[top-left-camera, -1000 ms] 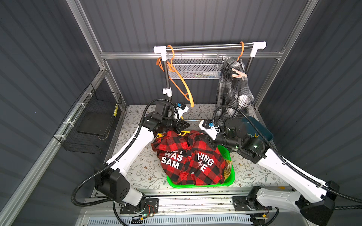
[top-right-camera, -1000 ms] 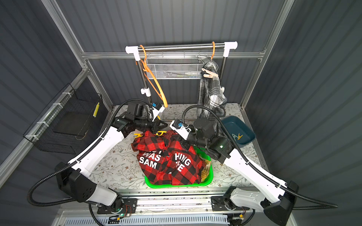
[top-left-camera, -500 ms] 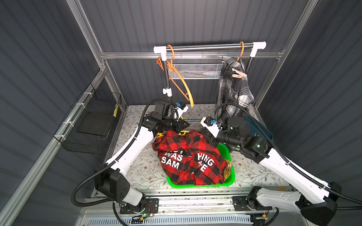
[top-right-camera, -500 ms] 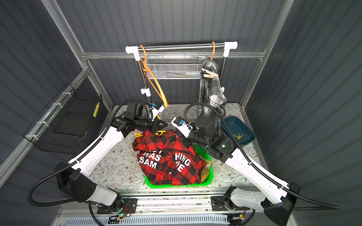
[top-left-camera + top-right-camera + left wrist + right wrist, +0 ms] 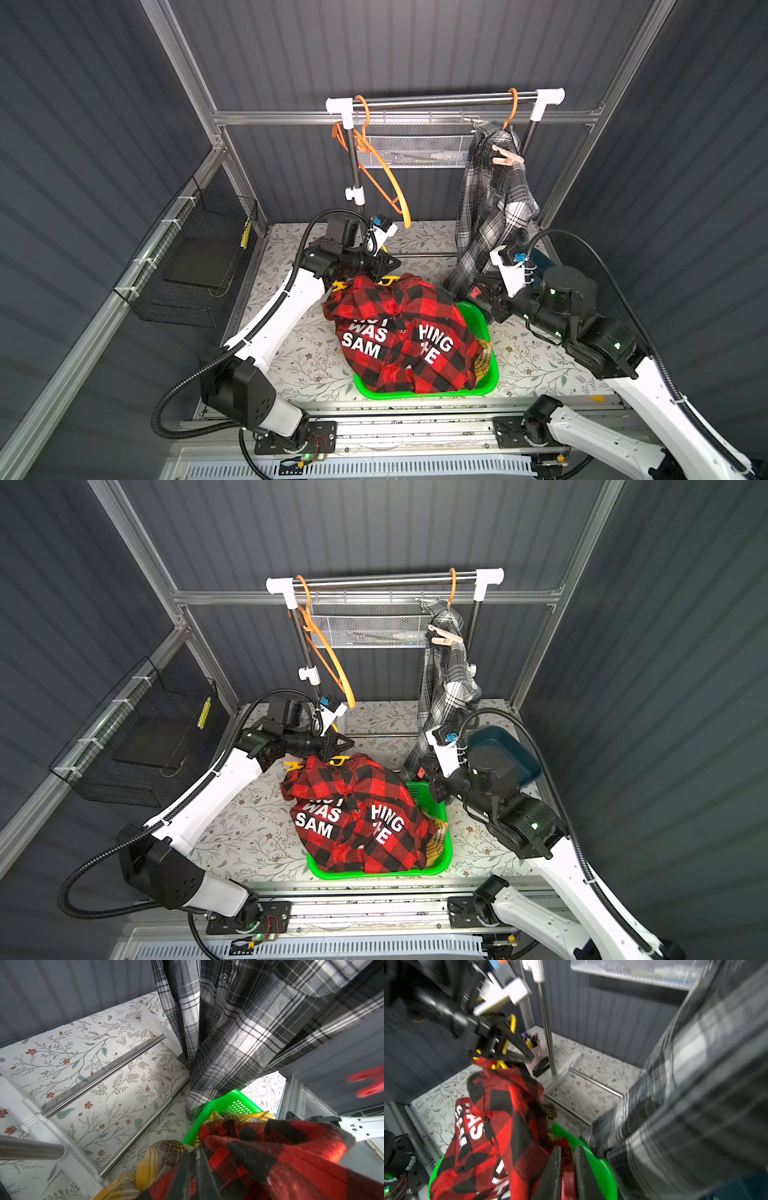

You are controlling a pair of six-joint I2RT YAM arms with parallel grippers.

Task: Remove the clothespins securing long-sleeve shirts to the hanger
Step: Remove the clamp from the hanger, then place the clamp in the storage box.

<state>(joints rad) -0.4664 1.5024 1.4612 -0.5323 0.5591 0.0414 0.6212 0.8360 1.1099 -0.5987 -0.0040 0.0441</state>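
The red-and-black shirt with white letters hangs from a yellow hanger and drapes over the green basket. My left gripper is shut on that hanger above the collar. A yellow clothespin sits at the shirt's left shoulder. My right gripper is shut on a red clothespin, just right of the shirt and against the grey plaid shirt. That shirt hangs on an orange hanger with a salmon-pink clothespin. A yellow plaid shirt lies in the basket.
An empty orange hanger hangs at the rail's left end. A mesh shelf sits behind the rail. A dark blue tray lies behind my right arm and a black wire basket is on the left wall.
My right gripper has closed on the red clothespin and pulled back to the right, away from the red shirt towards the grey shirt. The left arm has stayed put.
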